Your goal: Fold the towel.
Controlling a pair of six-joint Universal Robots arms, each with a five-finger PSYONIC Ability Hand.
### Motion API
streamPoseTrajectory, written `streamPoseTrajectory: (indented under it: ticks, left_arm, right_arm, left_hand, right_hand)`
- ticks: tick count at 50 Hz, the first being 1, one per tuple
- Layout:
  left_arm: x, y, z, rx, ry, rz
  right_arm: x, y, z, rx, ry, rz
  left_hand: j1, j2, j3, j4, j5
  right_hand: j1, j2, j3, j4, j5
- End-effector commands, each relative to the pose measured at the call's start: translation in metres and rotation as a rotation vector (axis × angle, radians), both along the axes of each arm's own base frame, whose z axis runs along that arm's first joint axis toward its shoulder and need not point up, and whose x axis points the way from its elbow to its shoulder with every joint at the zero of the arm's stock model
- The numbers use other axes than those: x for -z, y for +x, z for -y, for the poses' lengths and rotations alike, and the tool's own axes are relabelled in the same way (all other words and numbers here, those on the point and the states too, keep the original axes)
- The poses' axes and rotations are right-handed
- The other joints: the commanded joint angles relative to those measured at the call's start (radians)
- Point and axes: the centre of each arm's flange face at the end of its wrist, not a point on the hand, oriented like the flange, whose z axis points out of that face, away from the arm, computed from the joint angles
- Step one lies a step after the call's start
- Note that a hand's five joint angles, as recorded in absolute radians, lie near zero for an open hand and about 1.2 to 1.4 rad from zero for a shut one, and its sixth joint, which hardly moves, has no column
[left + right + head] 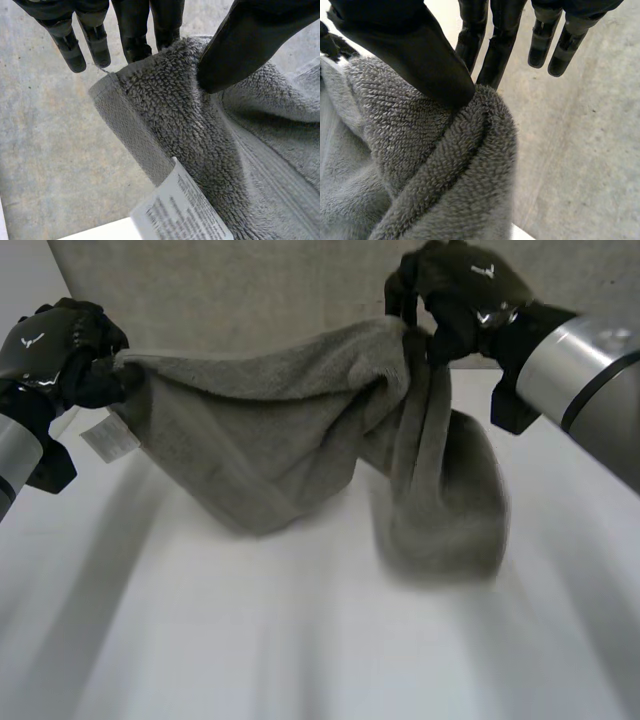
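**Grey terry towel hanging between two raised hands**

Grey towel (270,440) is hanging above the white worktop (250,650), stretched from left to right between both hands and sagging in the middle. The left hand (60,350) is gripping the towel's left top corner. In the left wrist view its thumb (245,40) is pressing down on the pile while two fingers (134,30) are sitting behind the hemmed edge, so it is pinching the cloth; the other fingers are pointing straight out just beside the corner, touching nothing. A white care label (108,438) is dangling from the towel's edge just below this hand.

The right hand (460,295) is sitting higher and further right, holding a bunched fold of the towel's top edge. In the right wrist view its thumb (415,50) is clamping the rolled fold against two fingers (495,45), the remaining fingers sticking out free beside it. Below this hand the cloth is dropping in a thick doubled column towards the worktop. The lower end is blurred, so cannot tell if it is touching the surface. The middle sag is hanging low over the worktop as well.
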Motion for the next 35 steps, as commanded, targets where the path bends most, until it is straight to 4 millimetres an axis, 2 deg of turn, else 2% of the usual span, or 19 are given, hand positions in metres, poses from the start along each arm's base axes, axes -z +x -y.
streamPoseTrajectory:
  ticks: [1, 2, 3, 4, 5, 6, 7, 8, 9, 13, 21, 26, 28, 35]
  left_arm:
    - [0.01, 0.004, -0.005, -0.008, 0.025, 0.012]
    - [0.014, 0.005, -0.005, -0.012, 0.034, 0.016]
    - [0.014, 0.005, -0.005, -0.012, 0.034, 0.016]
    - [0.019, 0.007, -0.005, -0.018, 0.048, 0.018]
    - [0.023, 0.009, -0.004, -0.027, 0.06, 0.02]
    - [0.023, 0.009, -0.004, -0.027, 0.06, 0.02]
    - [0.026, 0.013, -0.002, -0.039, 0.069, 0.021]
    - [0.029, 0.017, 0.001, -0.052, 0.078, 0.023]
    - [0.029, 0.017, 0.001, -0.052, 0.078, 0.023]
    - [0.039, 0.023, 0.006, -0.071, 0.109, 0.024]
    - [0.047, 0.022, 0.01, -0.062, 0.127, 0.027]
    - [0.049, 0.022, 0.009, -0.062, 0.135, 0.027]
    - [0.05, 0.022, 0.009, -0.062, 0.135, 0.027]
    - [0.054, 0.022, 0.008, -0.062, 0.128, 0.028]
  right_arm:
    - [0.057, 0.015, -0.015, -0.129, 0.151, -0.219]
    - [0.077, 0.015, -0.018, -0.138, 0.171, -0.31]
    - [0.093, 0.014, -0.019, -0.13, 0.167, -0.399]
    - [0.093, 0.014, -0.019, -0.129, 0.167, -0.4]
    - [0.107, 0.009, -0.018, -0.1, 0.161, -0.477]
    - [0.121, 0.003, -0.013, -0.049, 0.161, -0.539]
    - [0.121, 0.003, -0.013, -0.048, 0.161, -0.54]
    - [0.132, -0.006, -0.003, 0.018, 0.17, -0.576]
    - [0.139, -0.014, 0.006, 0.083, 0.174, -0.584]
    - [0.147, -0.02, 0.008, 0.136, 0.159, -0.582]
    - [0.144, -0.028, -0.023, 0.116, 0.15, -0.561]
    - [0.156, -0.031, -0.038, 0.068, 0.213, -0.555]
    - [0.168, -0.031, -0.045, 0.04, 0.255, -0.565]
    - [0.192, -0.029, -0.041, 0.018, 0.309, -0.577]
  left_hand:
    - [0.052, 0.046, -0.058, -0.066, 0.037]
    - [0.052, 0.046, -0.058, -0.066, 0.037]
    - [0.052, 0.046, -0.058, -0.066, 0.037]
    - [0.052, 0.046, -0.058, -0.066, 0.037]
    - [0.052, 0.046, -0.058, -0.066, 0.037]
    - [0.052, 0.046, -0.058, -0.066, 0.037]
    - [0.052, 0.046, -0.058, -0.066, 0.037]
    - [0.052, 0.046, -0.058, -0.066, 0.037]
    - [0.052, 0.046, -0.058, -0.066, 0.037]
    - [0.052, 0.046, -0.058, -0.066, 0.037]
    - [0.052, 0.046, -0.058, -0.066, 0.037]
    - [0.052, 0.046, -0.058, -0.066, 0.037]
    - [0.052, 0.046, -0.058, -0.066, 0.037]
    - [0.052, 0.046, -0.058, -0.066, 0.037]
  right_hand:
    - [0.069, 0.154, -0.053, -0.076, 0.064]
    - [-0.221, -0.136, -0.053, -0.076, -0.225]
    - [-0.648, -0.563, -0.053, -0.076, -0.653]
    - [-0.652, -0.567, -0.053, -0.076, -0.657]
    - [-0.803, -0.719, -0.053, -0.076, -0.808]
    - [-0.846, -0.761, -0.053, -0.076, -0.85]
    - [-0.846, -0.761, -0.053, -0.076, -0.851]
    - [-0.927, -0.843, -0.053, -0.076, -0.932]
    - [-0.957, -0.873, -0.053, -0.076, -0.962]
    - [-0.96, -0.876, -0.053, -0.076, -0.965]
    - [-0.94, -0.855, -0.053, -0.076, -0.945]
    - [-0.928, -0.843, -0.053, -0.076, -0.933]
    - [-0.922, -0.838, -0.053, -0.076, -0.927]
    - [-0.966, -0.881, -0.053, -0.076, -0.971]
